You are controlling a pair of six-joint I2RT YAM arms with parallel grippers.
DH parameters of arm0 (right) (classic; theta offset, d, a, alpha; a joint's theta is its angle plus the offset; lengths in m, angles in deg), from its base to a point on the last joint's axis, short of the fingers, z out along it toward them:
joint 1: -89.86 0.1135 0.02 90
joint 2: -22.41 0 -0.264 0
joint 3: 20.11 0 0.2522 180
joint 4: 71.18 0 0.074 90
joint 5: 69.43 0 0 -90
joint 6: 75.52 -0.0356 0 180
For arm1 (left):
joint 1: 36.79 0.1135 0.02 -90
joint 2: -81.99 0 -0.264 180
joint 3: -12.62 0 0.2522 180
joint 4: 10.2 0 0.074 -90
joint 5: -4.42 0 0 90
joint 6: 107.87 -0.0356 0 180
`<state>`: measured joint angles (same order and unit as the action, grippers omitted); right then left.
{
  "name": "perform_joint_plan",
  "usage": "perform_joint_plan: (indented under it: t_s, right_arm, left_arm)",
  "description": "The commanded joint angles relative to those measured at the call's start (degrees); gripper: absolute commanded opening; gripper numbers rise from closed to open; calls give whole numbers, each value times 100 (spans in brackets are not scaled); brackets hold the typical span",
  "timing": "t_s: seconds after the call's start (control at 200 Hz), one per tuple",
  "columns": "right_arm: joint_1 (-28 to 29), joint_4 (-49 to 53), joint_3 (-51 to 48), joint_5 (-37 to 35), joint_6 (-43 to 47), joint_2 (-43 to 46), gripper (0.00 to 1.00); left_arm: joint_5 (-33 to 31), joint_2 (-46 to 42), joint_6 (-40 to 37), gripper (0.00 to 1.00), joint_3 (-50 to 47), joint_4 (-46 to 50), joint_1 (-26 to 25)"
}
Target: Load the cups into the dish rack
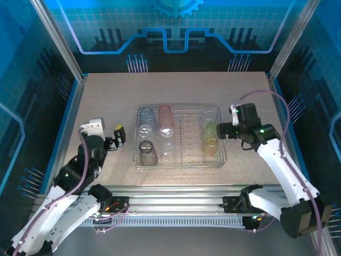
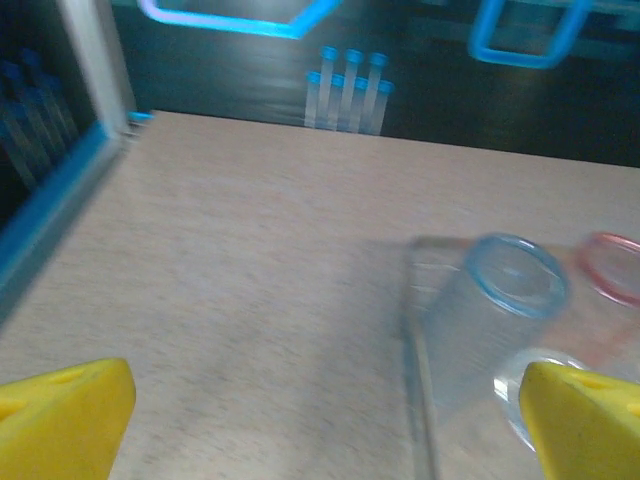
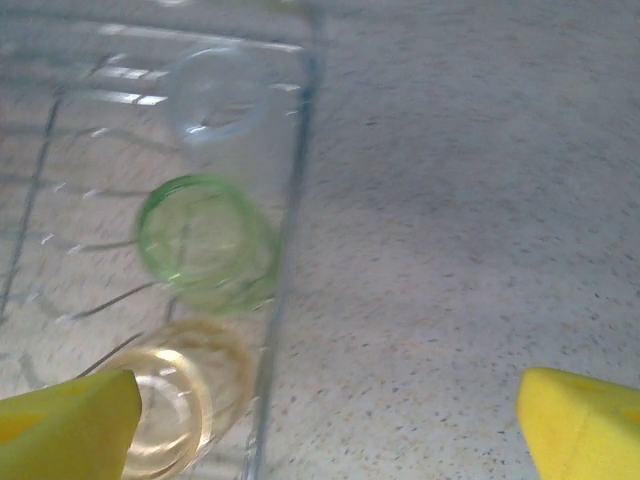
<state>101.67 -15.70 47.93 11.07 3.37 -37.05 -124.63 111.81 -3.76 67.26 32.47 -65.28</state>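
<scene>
- Blue-lit panels close in a beige speckled table (image 1: 106, 96), and the dish rack (image 1: 178, 166) sits in the middle of it.
- All the cups are inside the rack. The pale blue cup (image 1: 145, 124) and the pink cup (image 1: 166, 116) are at the far left. The smoky grey cup (image 1: 147, 152) and the clear cup (image 1: 168, 152) are in front of them.
- At the right end, the green cup (image 1: 211, 128) and the yellow cup (image 1: 211, 145) sit just inside the wire wall, with the green one farther back.
- Off the rack's left side and apart from it, the left gripper (image 1: 118, 136) hovers over bare table. It is spread wide with nothing between its yellow fingertips (image 2: 60, 415).
- Close beside the rack's right wall, level with the green cup, the right gripper (image 1: 224, 129) is also released. Its jaws are far apart and empty over the tabletop.
</scene>
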Motion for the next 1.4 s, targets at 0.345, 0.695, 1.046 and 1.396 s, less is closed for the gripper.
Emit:
perform_joint_plan:
  t_s: [0.345,0.695,1.046,1.396]
  right_arm:
    - [-1845,-5977,-2607,-326,-337,-1088,100]
    - [-1206,-7027,-2264,-160,463,-2386,100]
    - [-887,-9827,-3434,99,914,-2858,100]
    - [-865,-9631,-3374,-37,890,-2834,100]
  left_arm:
    - [1371,1896,569,99,-1258,-3430,2946]
    - [3057,3915,399,99,-2075,-6031,4043]
    - [4248,4707,99,99,-2077,-6986,3948]
    - [4436,5386,-1035,99,-2285,-8380,3379]
